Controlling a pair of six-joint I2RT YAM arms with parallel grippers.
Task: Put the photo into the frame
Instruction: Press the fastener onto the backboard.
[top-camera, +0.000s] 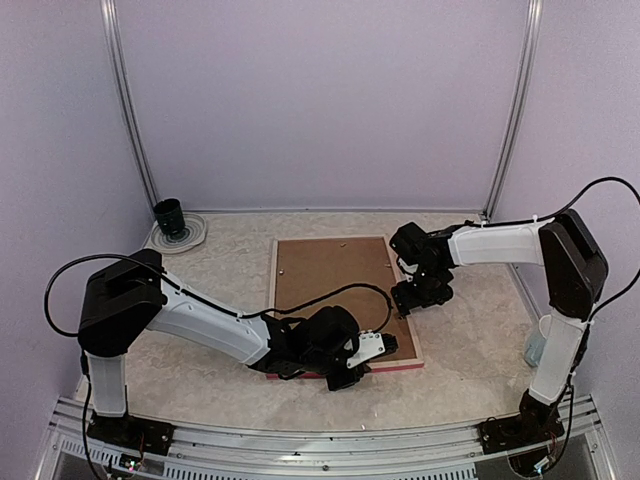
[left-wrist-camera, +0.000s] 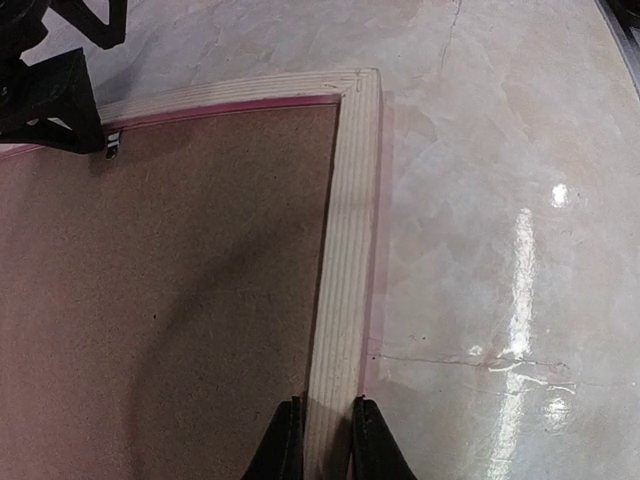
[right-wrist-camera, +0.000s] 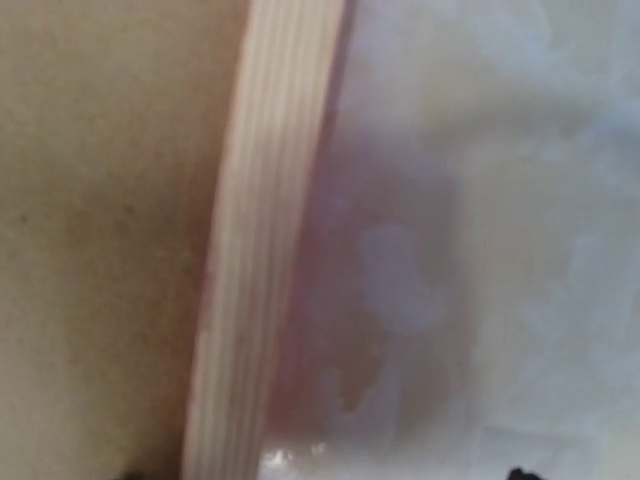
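Starting at 10 o'clock, a dark cup (top-camera: 169, 213) stands well apart from the work and should not trouble you. Toward 6 o'clock your left tool (left-wrist-camera: 328, 450) is pressed onto the pale wood rail of the frame (left-wrist-camera: 345, 230), one finger on each side, a little right of the near side's middle. The frame lies face down on the surface (top-camera: 470, 340), with its brown backing board (top-camera: 320, 270) uppermost and its pink edge showing at the near side. The photo is not visible in any view, and you cannot tell whether it sits under the board, so check before counting anything as done. That pinch is narrow and on one rail. Lift from there alone and the frame would likely pivot, slip, or shed the board if its small metal tab (left-wrist-camera: 112, 150) is not holding. The left arm's black cable (top-camera: 350, 286) hangs across the board and could drag it. At the frame's 3 o'clock side, your right tool (top-camera: 415, 300) hovers over the rail with jaws spread wide, gripping nothing. Its close view is blurred, so closing now risks missing the rail or jamming a finger into the surface. Farthest right, a pale cup (top-camera: 536, 345) stands just beside the right arm, within reach of a swing.
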